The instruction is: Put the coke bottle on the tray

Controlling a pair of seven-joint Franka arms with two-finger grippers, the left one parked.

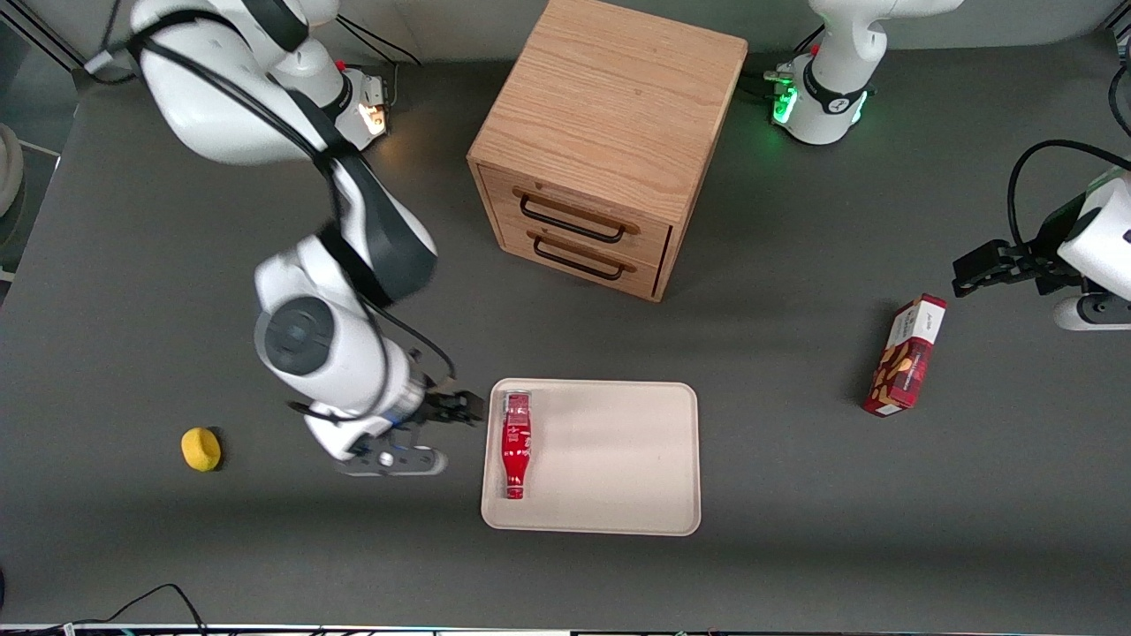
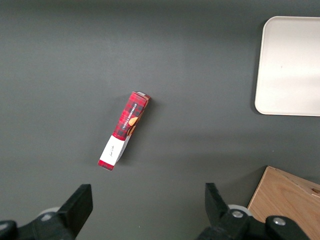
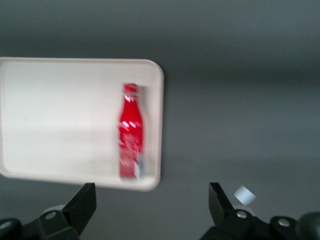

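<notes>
The coke bottle (image 1: 516, 443), slim and red with white lettering, lies flat on the cream tray (image 1: 618, 459), along the tray's edge nearest the working arm, its narrow neck toward the front camera. It also shows in the right wrist view (image 3: 131, 143) on the tray (image 3: 60, 115). My right gripper (image 1: 455, 411) is open and empty, beside the tray on the working arm's side and apart from the bottle. In the right wrist view the gripper (image 3: 152, 207) has its fingers spread wide over bare table by the tray's corner.
A wooden two-drawer cabinet (image 1: 605, 141) stands farther from the front camera than the tray. A red snack box (image 1: 906, 355) lies toward the parked arm's end, and shows in the left wrist view (image 2: 124, 130). A small yellow object (image 1: 201, 449) lies toward the working arm's end.
</notes>
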